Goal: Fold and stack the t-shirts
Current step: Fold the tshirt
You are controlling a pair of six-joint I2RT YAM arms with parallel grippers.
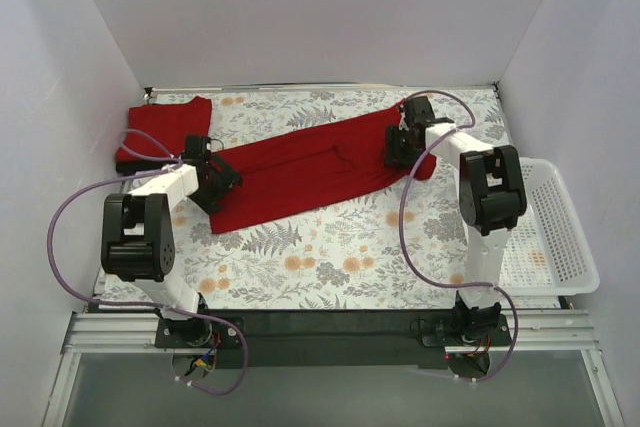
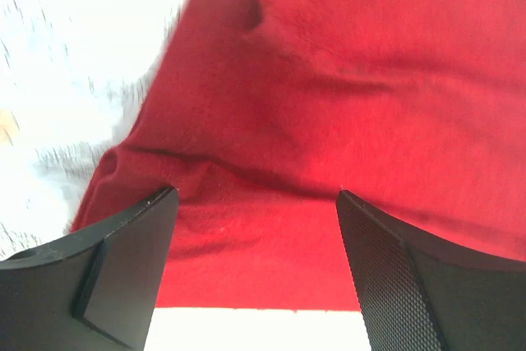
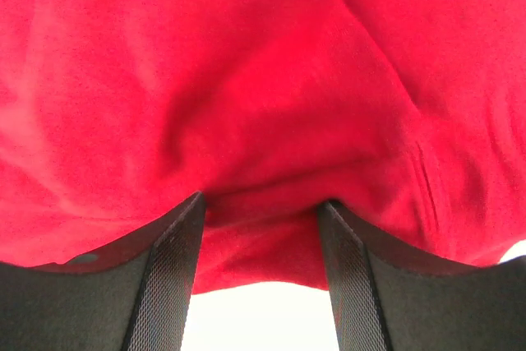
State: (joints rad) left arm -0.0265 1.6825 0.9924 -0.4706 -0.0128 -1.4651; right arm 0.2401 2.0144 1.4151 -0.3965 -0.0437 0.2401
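Showing two hands set at opposite ends of one red shirt. Left hand: its two fingers stand wide apart, jaws open, tips down at flat cloth, with nothing bunched in the gap. Directly under and ahead of this hand lies the shirt. One end of it, with a turned edge, runs across between the tips, and a strip of pale surface shows just behind that edge, on the wrist side. From here the shirt stretches as a long, narrow band, away and to the right, as far as the other hand. Right hand: its fingers stand partly apart, and a soft ridge of cloth sits in the gap at the tips; whether they pinch that ridge or merely rest against it cannot be told. Creased red cloth fills everything ahead of this hand, and the band's end lies just past it, towards the right. Just left of the left hand, and a little beyond it, a second shirt, also red, lies flat on the surface; whether it touches the long one is hidden by the hand. Well to the right of the right hand, apart from both shirts, a white lattice basket stands at the edge of the flower-printed surface.
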